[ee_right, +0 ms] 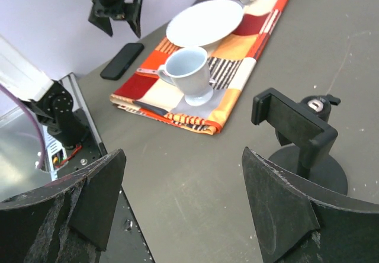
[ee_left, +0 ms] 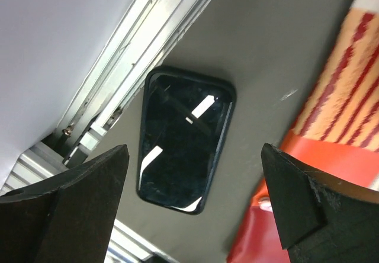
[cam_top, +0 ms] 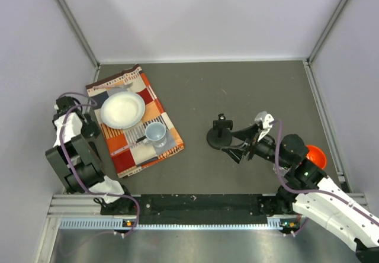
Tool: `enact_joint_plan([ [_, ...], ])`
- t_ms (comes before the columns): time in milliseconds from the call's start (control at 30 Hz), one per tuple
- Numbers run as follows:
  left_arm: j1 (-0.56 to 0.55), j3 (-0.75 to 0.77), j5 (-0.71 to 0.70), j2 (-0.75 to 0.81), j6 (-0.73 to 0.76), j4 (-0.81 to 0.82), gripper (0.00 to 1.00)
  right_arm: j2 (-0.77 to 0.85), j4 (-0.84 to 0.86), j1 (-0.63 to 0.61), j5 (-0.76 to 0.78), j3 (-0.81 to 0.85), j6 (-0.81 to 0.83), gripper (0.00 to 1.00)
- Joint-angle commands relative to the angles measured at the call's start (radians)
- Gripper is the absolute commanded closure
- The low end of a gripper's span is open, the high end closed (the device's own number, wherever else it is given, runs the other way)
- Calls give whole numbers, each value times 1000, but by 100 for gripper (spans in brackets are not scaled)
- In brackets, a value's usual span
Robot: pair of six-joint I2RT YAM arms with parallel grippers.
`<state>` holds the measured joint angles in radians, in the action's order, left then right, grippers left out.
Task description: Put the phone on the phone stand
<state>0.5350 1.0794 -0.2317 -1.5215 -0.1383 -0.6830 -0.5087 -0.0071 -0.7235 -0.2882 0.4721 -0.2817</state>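
Note:
The phone [ee_left: 185, 138], a thin black slab with a glossy screen, lies flat on the grey table between the side rail and the cloth. My left gripper [ee_left: 195, 150] hangs above it, open, with one finger on either side and nothing held. In the top view the left gripper [cam_top: 90, 128] covers the phone. The right wrist view shows the phone [ee_right: 122, 60] below that gripper [ee_right: 118, 8]. The phone stand [cam_top: 220, 134] has a round base and a clamp bracket [ee_right: 294, 124] on top. My right gripper [cam_top: 234, 143] is open and empty just right of the stand.
An orange-checked cloth [cam_top: 169, 147] lies left of centre, carrying a white plate [cam_top: 122, 110] and a pale blue cup [cam_top: 156, 134]. An orange round object [cam_top: 316, 156] sits at the right behind the right arm. Metal rails [ee_left: 127, 67] border the table.

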Motion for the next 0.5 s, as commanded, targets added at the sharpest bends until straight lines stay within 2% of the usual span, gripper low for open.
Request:
enact_joint_plan([
  [0, 43, -27, 91, -17, 192, -10, 1, 36, 64, 2, -55, 11, 7, 20],
  [100, 100, -38, 190, -29, 186, 5, 1, 42, 65, 1, -69, -1, 6, 20],
  [467, 134, -16, 221, -134, 223, -39, 1, 47, 61, 2, -62, -16, 12, 20],
])
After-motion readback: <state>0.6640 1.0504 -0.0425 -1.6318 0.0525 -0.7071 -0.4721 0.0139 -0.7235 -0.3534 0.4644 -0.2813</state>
